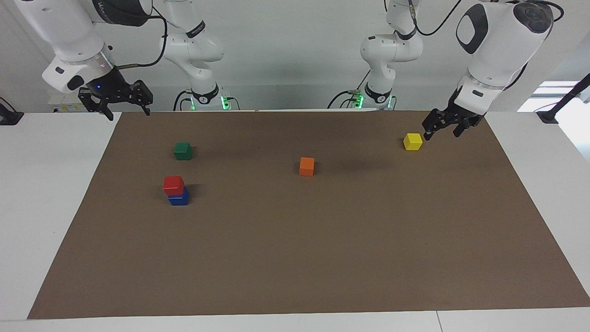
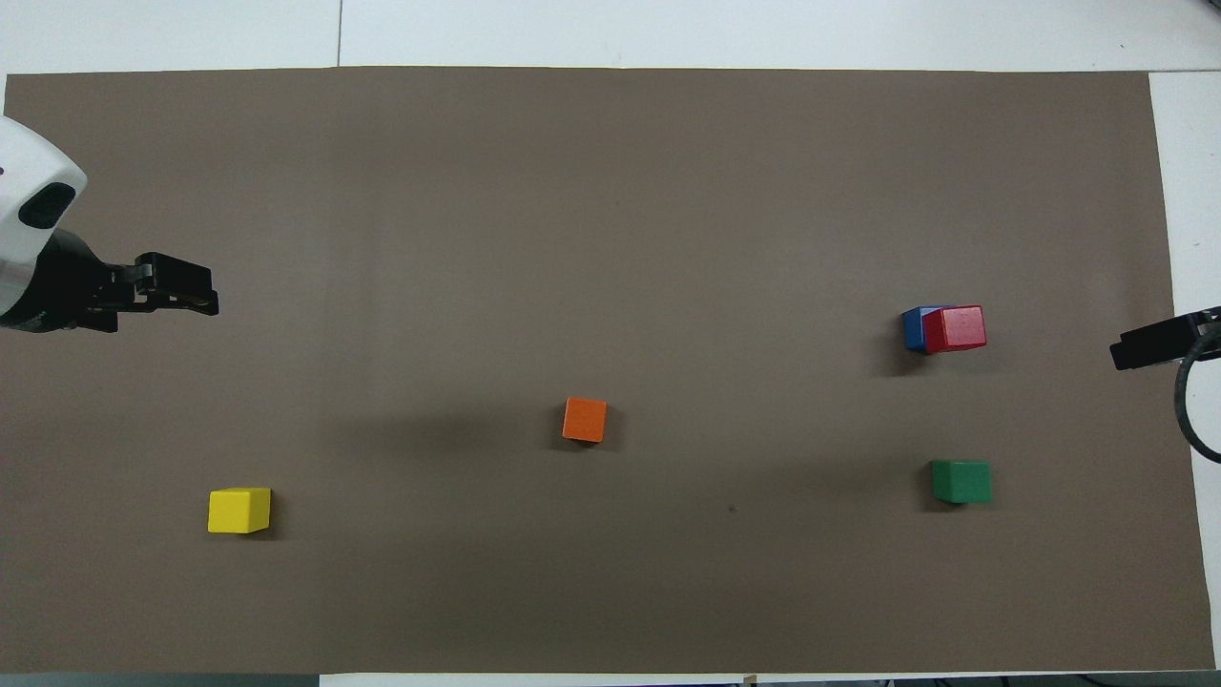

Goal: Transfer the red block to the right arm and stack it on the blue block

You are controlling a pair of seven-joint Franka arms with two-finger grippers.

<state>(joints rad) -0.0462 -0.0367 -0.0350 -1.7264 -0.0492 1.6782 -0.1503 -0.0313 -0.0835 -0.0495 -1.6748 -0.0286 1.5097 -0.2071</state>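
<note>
The red block (image 1: pixel 173 185) sits on the blue block (image 1: pixel 179 198), skewed, well apart from the open, empty right gripper (image 1: pixel 123 107)

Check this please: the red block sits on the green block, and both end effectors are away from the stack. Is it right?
One detail is wrong. The facing view shows the red block on the blue block; the green block stands alone, nearer to the robots. The left end effector and right end effector are indeed away.
</note>
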